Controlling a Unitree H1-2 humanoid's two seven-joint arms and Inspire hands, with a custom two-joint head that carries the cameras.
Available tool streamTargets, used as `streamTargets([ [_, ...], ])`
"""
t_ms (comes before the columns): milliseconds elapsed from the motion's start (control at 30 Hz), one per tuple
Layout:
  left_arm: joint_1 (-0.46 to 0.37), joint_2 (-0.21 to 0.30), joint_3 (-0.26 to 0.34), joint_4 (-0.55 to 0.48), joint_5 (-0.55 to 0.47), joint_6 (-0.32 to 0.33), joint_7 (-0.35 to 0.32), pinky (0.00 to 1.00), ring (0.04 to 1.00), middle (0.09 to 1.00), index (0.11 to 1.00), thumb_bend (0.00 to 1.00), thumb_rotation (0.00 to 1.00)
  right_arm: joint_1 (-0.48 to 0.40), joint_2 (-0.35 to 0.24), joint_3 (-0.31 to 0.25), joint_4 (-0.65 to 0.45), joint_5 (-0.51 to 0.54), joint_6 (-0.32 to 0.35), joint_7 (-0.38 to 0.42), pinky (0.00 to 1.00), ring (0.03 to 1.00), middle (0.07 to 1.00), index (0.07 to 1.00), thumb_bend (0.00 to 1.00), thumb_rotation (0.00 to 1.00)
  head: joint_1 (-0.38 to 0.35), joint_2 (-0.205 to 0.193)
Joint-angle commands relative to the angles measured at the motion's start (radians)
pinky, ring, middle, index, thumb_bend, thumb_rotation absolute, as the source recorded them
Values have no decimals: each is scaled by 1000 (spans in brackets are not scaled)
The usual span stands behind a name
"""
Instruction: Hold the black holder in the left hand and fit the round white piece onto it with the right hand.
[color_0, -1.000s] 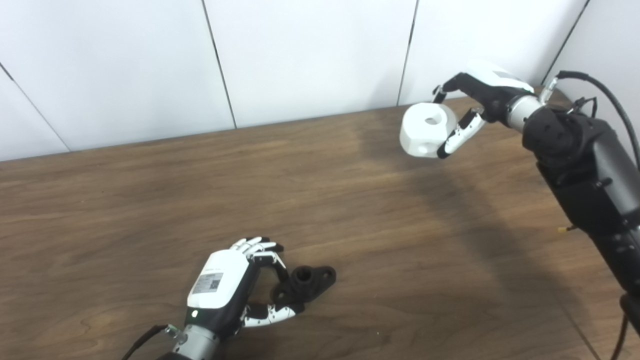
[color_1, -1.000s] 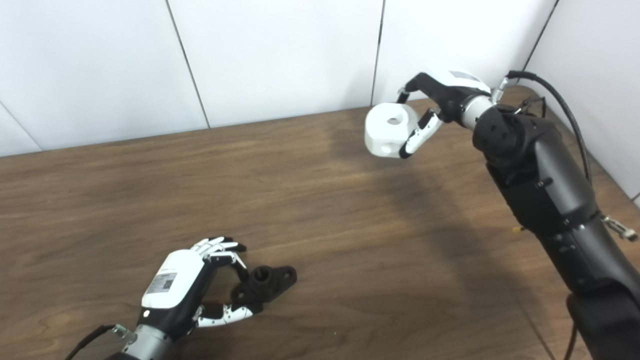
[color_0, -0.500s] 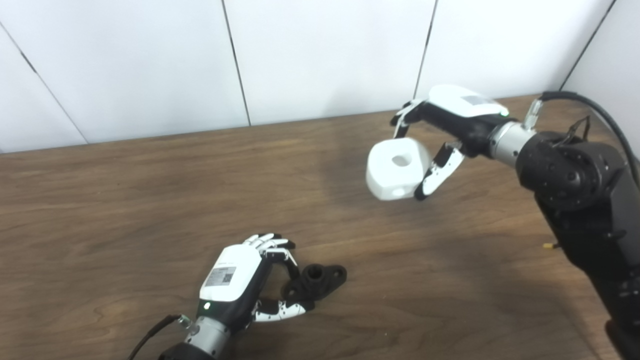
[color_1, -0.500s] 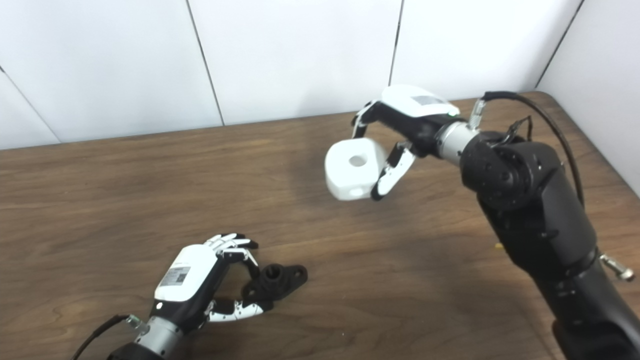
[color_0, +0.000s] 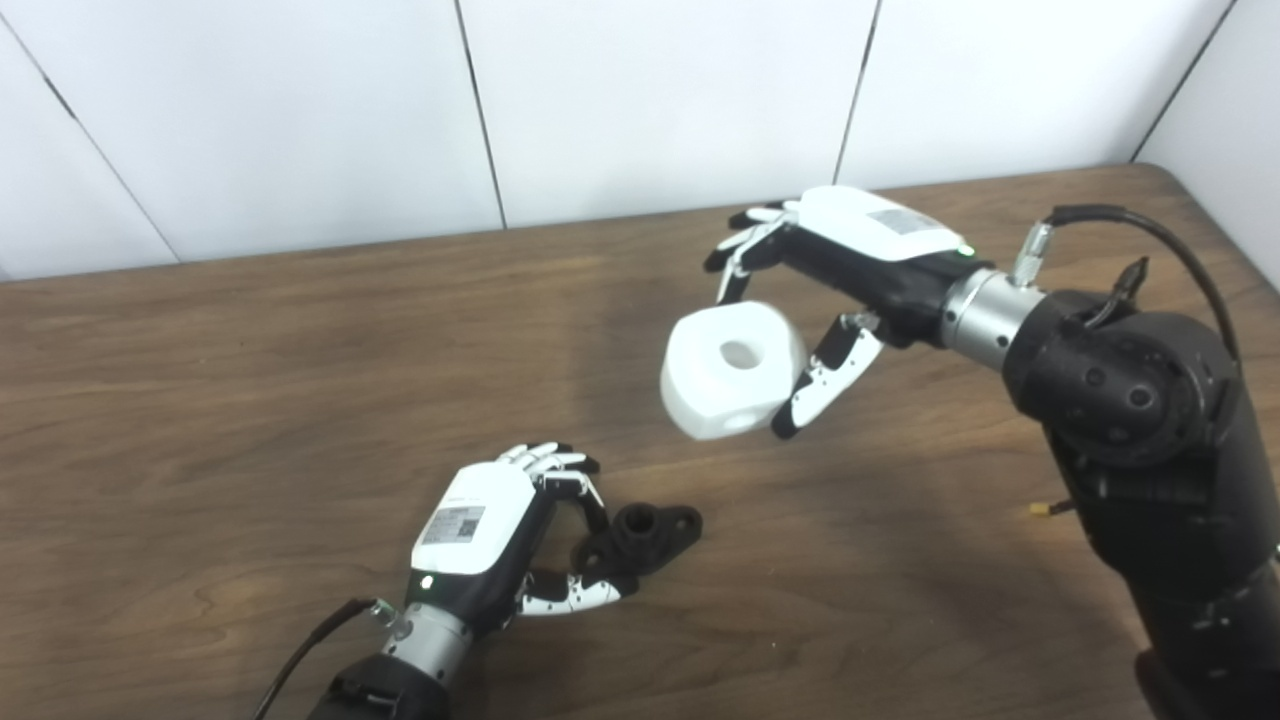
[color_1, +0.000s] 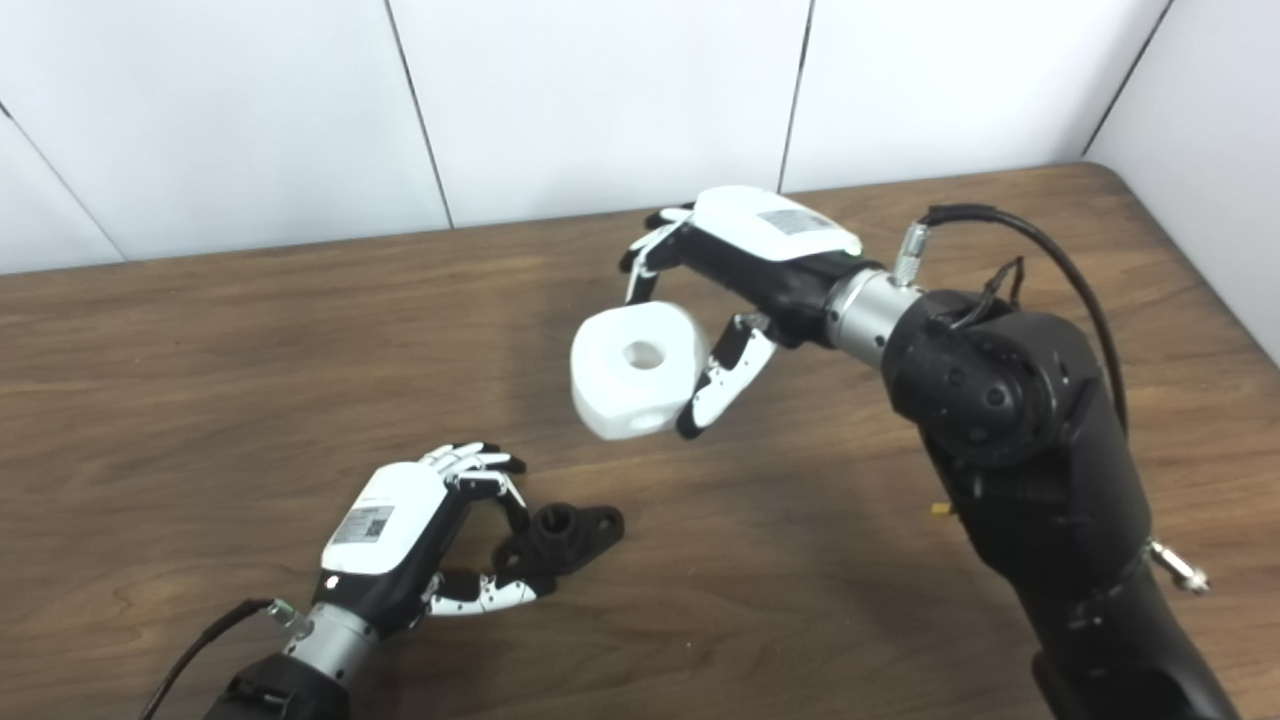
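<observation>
Left eye view: right hand (color_0: 850, 262) raised w/ white piece (color_0: 732, 369); left hand (color_0: 500, 535) grips black holder (color_0: 640, 537).

The holder (color_0: 640, 536) lies on the table (color_0: 250, 400) at the fingertips of my left hand (color_0: 490, 540), to its right. The round piece (color_0: 732, 368) sits in my right hand (color_0: 850, 270), above the table, behind and right of the holder, well apart.
</observation>
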Motion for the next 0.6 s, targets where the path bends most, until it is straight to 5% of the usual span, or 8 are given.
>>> streamTargets([
  [0,20,-2,-28,20,21,22,-68,879,868,796,489,515,61,-23,-4,-12,-41,-9,2,2,1000,959,837,484,523,134,2,4],
  [567,10,-4,-33,-3,17,47,-105,896,874,801,489,513,62,-9,25,43,-83,-5,1,31,1000,966,834,483,524,134,37,20],
])
